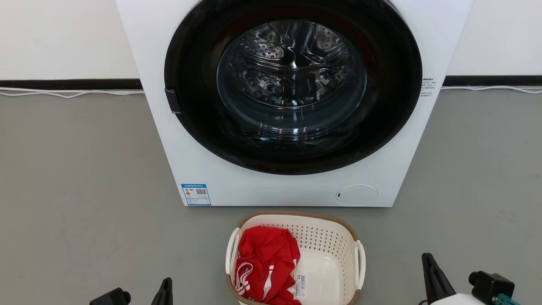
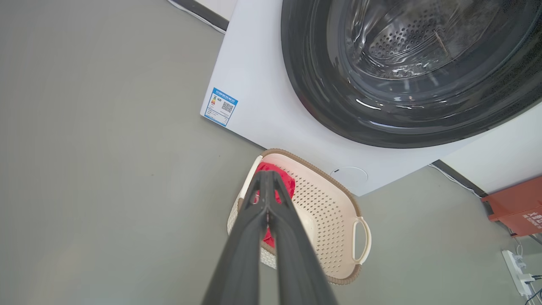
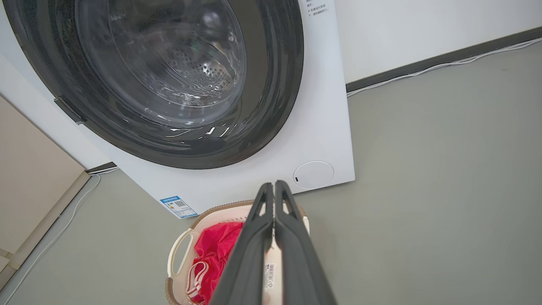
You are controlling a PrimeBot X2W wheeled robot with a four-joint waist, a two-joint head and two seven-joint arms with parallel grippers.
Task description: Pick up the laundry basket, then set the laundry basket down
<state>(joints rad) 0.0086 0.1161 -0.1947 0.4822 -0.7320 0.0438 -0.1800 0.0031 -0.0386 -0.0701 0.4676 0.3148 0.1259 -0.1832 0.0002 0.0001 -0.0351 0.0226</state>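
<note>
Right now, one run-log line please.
cream-white perforated plastic laundry basket: on grey floor, ungrasped | inside: red cloth garment | left end effector: shut, empty | right end effector: shut, empty

A white washer (image 1: pixel 292 190) stands on the grey floor (image 1: pixel 76 169) — blue label (image 1: pixel 196 194) low on its front, red garment (image 1: pixel 266 258) before it.

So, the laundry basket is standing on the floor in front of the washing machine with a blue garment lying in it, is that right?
Not quite: the garment in the laundry basket is red with white stripes, not blue, as the head view shows. The rest holds: the basket stands on the floor in front of the washing machine.
</note>
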